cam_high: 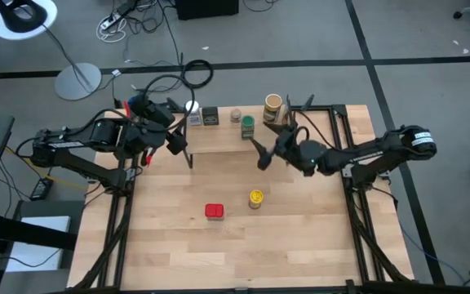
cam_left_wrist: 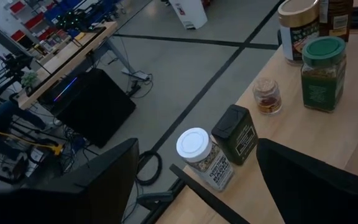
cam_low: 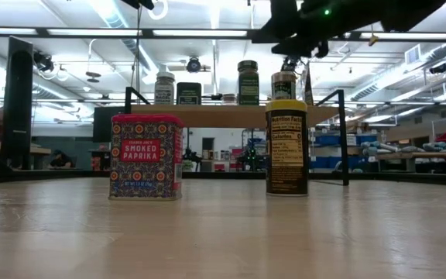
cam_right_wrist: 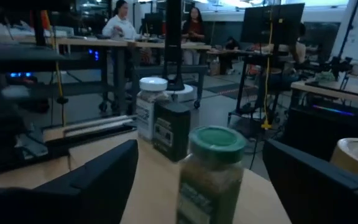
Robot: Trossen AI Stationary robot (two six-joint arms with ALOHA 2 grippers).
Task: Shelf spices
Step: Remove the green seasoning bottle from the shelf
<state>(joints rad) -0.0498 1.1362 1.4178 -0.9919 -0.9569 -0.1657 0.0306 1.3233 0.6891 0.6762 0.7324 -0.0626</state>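
My right end effector [cam_high: 261, 155], fingers spread wide and empty, hangs beside the shelf [cam_high: 219, 139], nearer than my left end effector [cam_high: 178, 145] to the upright yellow-lidded jar [cam_high: 255, 198] and smoked paprika tin [cam_high: 214, 211] mid-surface toward the front edge.

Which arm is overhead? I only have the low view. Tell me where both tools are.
Observer: The right tool hangs open by the front edge of the shelf, facing the green jar.
Operator: Report the left one.
Observer: The left tool is open at the shelf's left end, near the white-lidded jar.
Operator: Count what's on the shelf.
Observer: Six: those two jars, the dark tin, a small tan-capped jar, the brown canister and another brown container beside it.
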